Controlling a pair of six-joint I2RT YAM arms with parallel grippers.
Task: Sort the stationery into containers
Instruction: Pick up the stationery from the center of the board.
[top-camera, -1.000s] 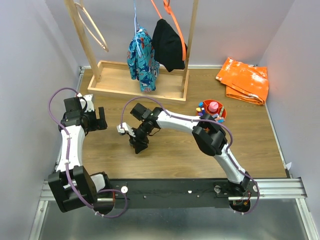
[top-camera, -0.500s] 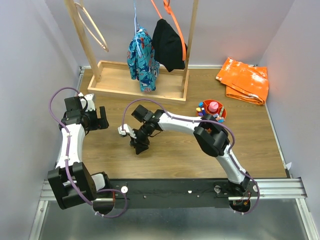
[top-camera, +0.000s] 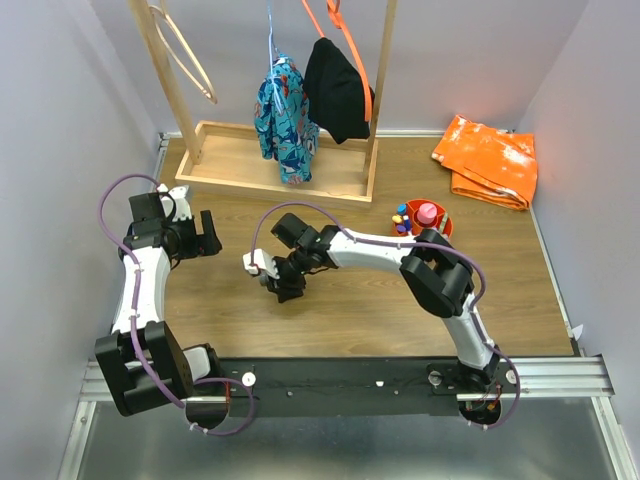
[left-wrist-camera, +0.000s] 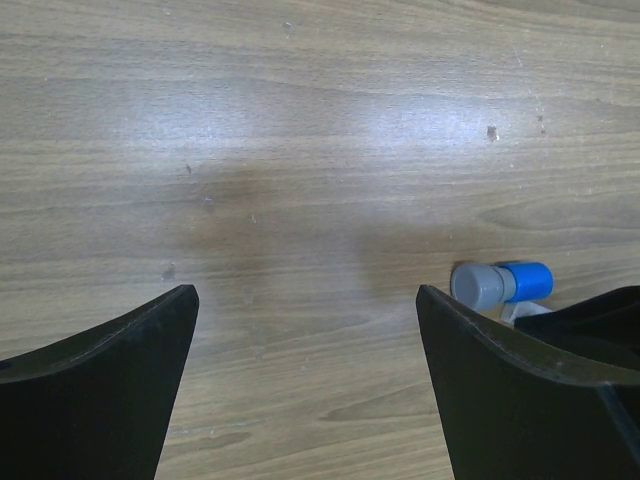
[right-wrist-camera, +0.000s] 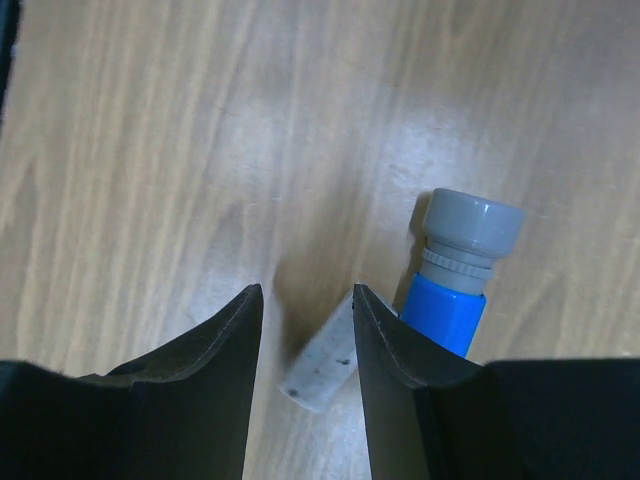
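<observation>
In the right wrist view my right gripper (right-wrist-camera: 306, 300) points down at the table with its jaws partly apart. A small white speckled piece (right-wrist-camera: 322, 368) lies between them, against the right finger and apart from the left one. Just outside the right finger lies a blue pen with a grey end (right-wrist-camera: 455, 290). The left wrist view shows the same pen (left-wrist-camera: 505, 282) beside the right gripper's black body. My left gripper (left-wrist-camera: 305, 295) stands wide open over bare wood. The orange cup (top-camera: 443, 222) at the right holds several pieces, among them a wide round pink one (top-camera: 427, 212).
A wooden rack base (top-camera: 230, 165) with hanging clothes (top-camera: 285, 120) stands at the back. A folded orange bag (top-camera: 487, 160) lies at the back right. Grey walls close both sides. The metal rail (top-camera: 340, 380) runs along the near edge.
The right gripper has shifted a little right and nearer over the table. The left gripper has edged slightly right and stays wide open.
</observation>
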